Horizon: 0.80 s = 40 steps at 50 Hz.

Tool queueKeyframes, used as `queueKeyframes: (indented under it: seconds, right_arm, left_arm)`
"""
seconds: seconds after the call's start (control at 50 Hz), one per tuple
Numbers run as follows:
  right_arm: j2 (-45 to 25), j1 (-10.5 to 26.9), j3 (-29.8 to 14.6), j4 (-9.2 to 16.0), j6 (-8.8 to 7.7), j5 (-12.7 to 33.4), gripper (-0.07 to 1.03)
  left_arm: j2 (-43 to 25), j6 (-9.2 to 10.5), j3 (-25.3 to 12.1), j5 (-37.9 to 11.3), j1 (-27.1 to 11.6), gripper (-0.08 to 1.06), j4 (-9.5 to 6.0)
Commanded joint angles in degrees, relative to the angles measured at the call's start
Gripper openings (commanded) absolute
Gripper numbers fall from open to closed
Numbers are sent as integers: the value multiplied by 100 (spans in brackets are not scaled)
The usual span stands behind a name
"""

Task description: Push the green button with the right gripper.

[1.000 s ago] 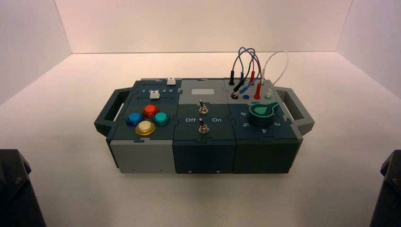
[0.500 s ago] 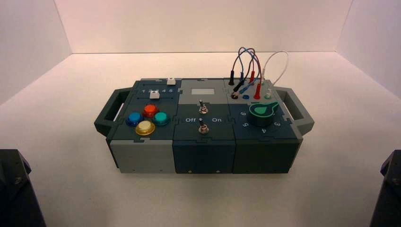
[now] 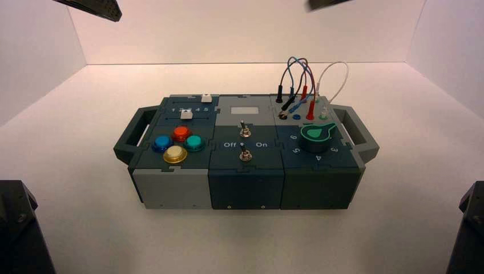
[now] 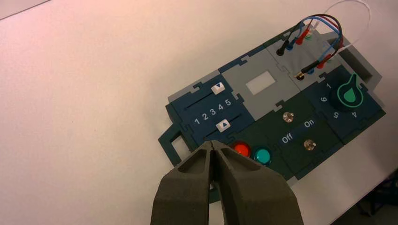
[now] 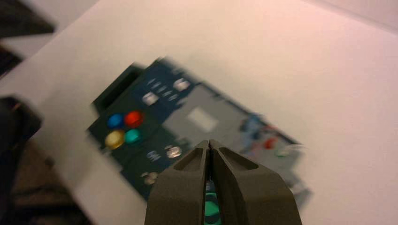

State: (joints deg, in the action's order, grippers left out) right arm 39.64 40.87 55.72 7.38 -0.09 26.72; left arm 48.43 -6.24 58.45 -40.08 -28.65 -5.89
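The green button (image 3: 194, 142) is a small teal dome on the box's left block, beside the red (image 3: 181, 133), blue (image 3: 162, 142) and yellow (image 3: 175, 154) buttons. It also shows in the left wrist view as the green button (image 4: 262, 156) and in the right wrist view as the green button (image 5: 133, 136). My right gripper (image 5: 209, 142) hangs high above the box, its fingers shut and holding nothing. The left gripper (image 4: 213, 144) is shut too, high over the box's left end. In the high view only dark arm parts (image 3: 328, 4) show at the top edge.
The box (image 3: 171, 191) has handles at both ends, two white sliders (image 4: 218, 88), two toggles by "Off" and "On" (image 4: 287, 116), a dark knob with a green pointer (image 3: 315, 137) and looped wires (image 3: 302, 80). Black arm bases (image 3: 17, 228) fill the lower corners.
Dark parts of both arms have come into the high view at the top edge, left and right. The box and its parts have not moved.
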Motion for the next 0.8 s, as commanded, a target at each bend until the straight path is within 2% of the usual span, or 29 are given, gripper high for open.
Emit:
queueKeyframes:
  seconds: [0.02, 0.28, 0.38, 0.44, 0.52, 0.64, 0.8]
  right_arm:
    - [-967, 800, -650, 281, 0, -70, -2]
    - [-2171, 1336, -1283, 624, 0, -97, -2]
    - [-2742, 1433, -1564, 773, 9, -88, -2]
    - [-3173, 1485, -1784, 914, -9, -53, -2]
    - [-3252, 1494, -1837, 932, -9, -35, -2]
    - [-3832, 1635, -2206, 1020, -9, 220, -2]
    - [-4166, 1635, -2373, 1063, -9, 387, -2]
  left_arm:
    - [-18, 0, -18, 114, -18, -3, -44]
    - [-62, 44, 9, 158, -18, -3, -53]
    - [-44, 44, 9, 105, -18, -3, -18]
    - [-26, 79, 9, 18, 9, -3, 62]
    - [-35, 88, 9, 0, 18, -3, 79]
    - [44, 132, 9, -185, 264, -3, 132]
    - [316, 132, 18, -352, 439, -3, 141]
